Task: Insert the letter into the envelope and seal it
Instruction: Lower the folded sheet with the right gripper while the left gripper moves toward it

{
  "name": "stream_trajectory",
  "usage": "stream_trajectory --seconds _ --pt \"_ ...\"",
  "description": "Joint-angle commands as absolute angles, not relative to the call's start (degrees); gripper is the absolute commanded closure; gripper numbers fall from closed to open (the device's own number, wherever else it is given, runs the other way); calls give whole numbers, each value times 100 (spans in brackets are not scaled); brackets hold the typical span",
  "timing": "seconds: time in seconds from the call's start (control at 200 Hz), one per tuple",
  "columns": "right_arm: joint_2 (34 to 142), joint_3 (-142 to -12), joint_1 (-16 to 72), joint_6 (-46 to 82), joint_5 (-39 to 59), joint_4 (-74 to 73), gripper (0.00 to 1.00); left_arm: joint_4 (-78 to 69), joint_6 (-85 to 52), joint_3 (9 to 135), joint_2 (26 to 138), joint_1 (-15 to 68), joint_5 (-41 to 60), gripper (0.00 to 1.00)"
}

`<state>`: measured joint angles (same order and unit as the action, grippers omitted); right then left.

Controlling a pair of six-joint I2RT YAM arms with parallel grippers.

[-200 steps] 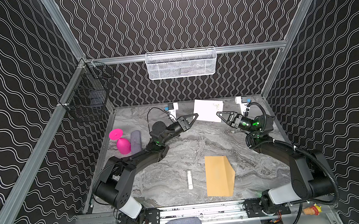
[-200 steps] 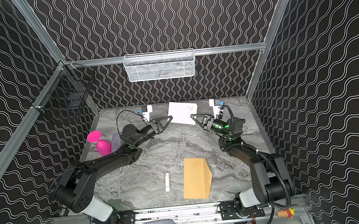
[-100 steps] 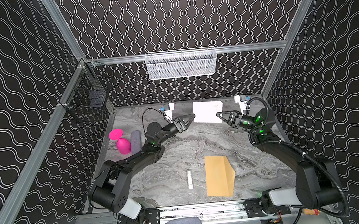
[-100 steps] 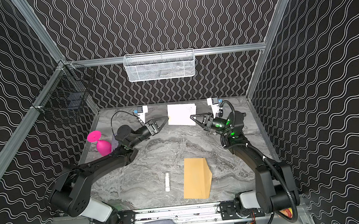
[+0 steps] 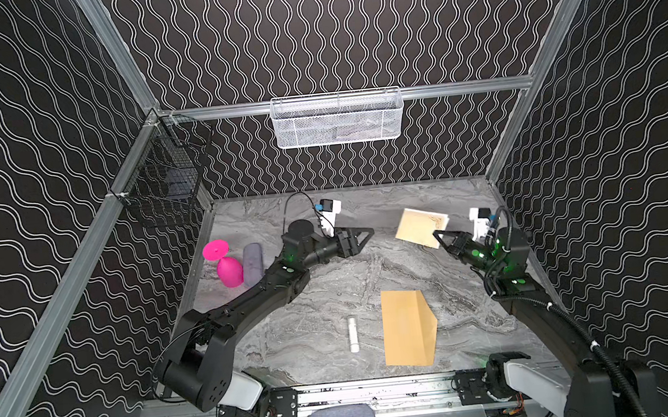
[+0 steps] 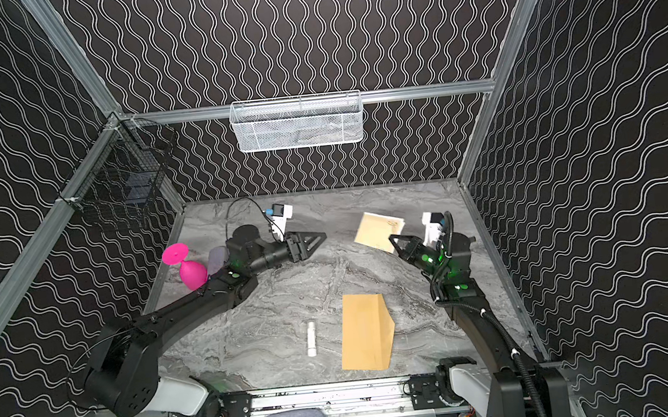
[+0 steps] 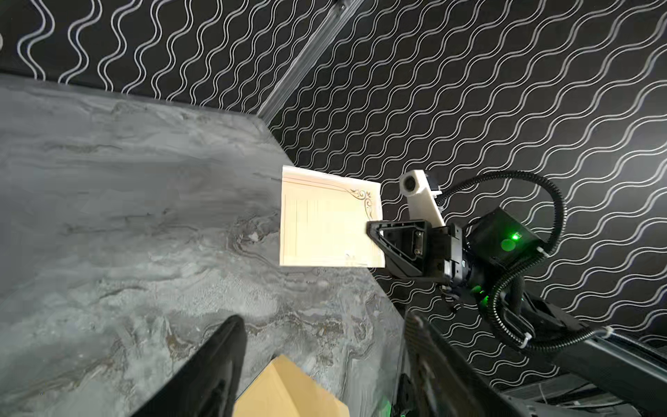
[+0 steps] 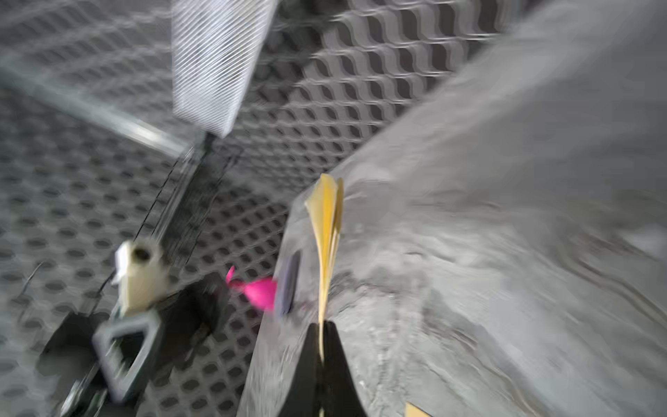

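1. The letter (image 5: 422,227) (image 7: 328,224) is found folded and held clear of the tabletop. It is well beyond the envelope (image 5: 406,328) on the far side, and no contact between the two is seen.
2. The right gripper (image 5: 437,235) (image 8: 321,326) is seen clamped on one edge of the letter, its jaws pressed together on the paper.
3. The left gripper (image 5: 362,236) (image 7: 321,317) is seen with jaws apart and empty. It is beyond the envelope and to its left, well apart from the letter.
4. The envelope is recorded lying flat, with its pointed flap turned out to the right. A white tube (image 5: 352,334) lies just beside its left edge.
5. The step in hand is judged to be carrying the letter to the envelope. Insertion and sealing are not yet done.
6. For the next move, the letter's free edge is to be lowered and lined up with the mouth on the flap side. The envelope is likely to need steadying by the empty gripper, since the folds are seen splaying in the right wrist view.
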<state>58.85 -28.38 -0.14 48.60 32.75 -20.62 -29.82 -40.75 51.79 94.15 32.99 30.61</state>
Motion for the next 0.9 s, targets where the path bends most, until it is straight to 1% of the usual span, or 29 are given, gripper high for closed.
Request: stream_trajectory --seconds 0.0,0.055,0.125,0.245,0.44,0.641,0.746,0.896 --pt "5816 -2632 -44 5431 2230 -1996 100 -2578 -3734 5257 9560 3486 2623 15" --pt "5909 -2527 -53 5483 2082 -2088 100 -2551 -3710 5302 9668 3571 2596 10" --pt "6084 -2419 -53 5553 1944 -2181 100 -2435 -3666 5343 9756 3680 2499 1" --pt "6363 -2244 -55 5616 1681 -2538 100 -2457 -3726 5481 10063 3873 2528 1" --pt "6682 -2173 -55 5549 1421 -2627 100 -2697 -3922 5675 10629 4128 2535 1" --pt "6868 -1843 -54 5638 1150 -2903 100 -2851 -4140 6197 11575 4487 2591 3" --pt "6930 -1696 -58 5678 1069 -2939 98 -2811 -4192 6485 11973 4605 2649 3" --pt "6781 -1468 -54 5669 981 -2822 91 -2674 -4241 6854 12421 4731 2654 4"
